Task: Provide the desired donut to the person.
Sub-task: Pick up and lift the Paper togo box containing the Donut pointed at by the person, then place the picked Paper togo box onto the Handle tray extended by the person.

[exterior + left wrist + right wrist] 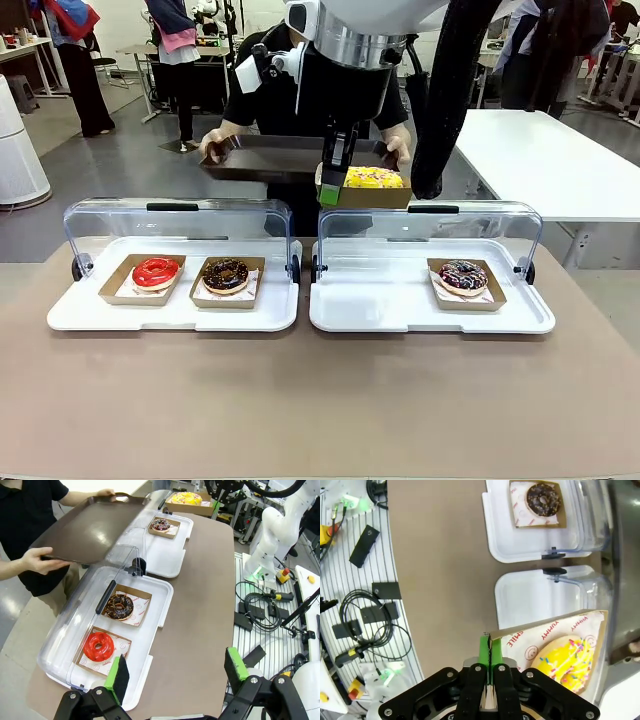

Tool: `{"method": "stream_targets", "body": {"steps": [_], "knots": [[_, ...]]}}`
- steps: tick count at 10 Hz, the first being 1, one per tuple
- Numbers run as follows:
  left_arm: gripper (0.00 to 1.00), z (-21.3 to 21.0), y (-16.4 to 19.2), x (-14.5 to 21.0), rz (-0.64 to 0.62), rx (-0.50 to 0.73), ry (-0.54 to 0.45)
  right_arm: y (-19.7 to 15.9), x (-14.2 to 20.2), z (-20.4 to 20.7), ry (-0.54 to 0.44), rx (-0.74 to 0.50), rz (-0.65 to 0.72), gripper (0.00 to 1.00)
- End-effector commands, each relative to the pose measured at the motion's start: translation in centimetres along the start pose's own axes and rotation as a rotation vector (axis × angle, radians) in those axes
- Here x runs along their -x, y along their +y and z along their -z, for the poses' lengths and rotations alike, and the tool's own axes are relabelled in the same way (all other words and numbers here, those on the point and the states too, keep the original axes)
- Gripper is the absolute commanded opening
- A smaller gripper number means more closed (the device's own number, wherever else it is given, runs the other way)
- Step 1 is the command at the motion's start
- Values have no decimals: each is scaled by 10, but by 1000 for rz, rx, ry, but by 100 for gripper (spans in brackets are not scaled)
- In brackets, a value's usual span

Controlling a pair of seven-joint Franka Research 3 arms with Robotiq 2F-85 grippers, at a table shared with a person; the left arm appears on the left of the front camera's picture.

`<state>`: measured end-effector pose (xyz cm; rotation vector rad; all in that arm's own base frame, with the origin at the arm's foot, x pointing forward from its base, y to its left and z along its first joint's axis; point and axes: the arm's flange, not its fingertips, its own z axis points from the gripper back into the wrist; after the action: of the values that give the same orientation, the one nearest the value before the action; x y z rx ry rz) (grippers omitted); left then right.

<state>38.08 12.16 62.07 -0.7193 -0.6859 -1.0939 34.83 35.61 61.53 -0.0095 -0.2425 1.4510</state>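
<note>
The right gripper (488,647) is pinched tight on the rim of the brown cardboard tray (366,196) carrying the yellow-iced sprinkled donut (373,178). It is raised beyond the clear-lidded white display cases (380,300), at the near edge of the dark brown serving tray (262,157) that the person (25,515) holds out. The left gripper (176,672) hangs wide open and empty above the table (300,400). Handover is under way; next, I judge, the cardboard tray must settle onto the serving tray before release. The right wrist view shows the thin-edge pinch; the left wrist view shows the serving tray tilted.
</note>
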Motion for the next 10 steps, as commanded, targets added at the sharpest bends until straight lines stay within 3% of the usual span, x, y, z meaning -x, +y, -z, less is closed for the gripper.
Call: {"method": "stream_targets", "body": {"steps": [1,10], "knots": [[100,-2,-1,0,4,7,-2,4,5,3,7,6,1,0],[100,-2,-1,0,4,7,-2,4,5,3,7,6,1,0]]}}
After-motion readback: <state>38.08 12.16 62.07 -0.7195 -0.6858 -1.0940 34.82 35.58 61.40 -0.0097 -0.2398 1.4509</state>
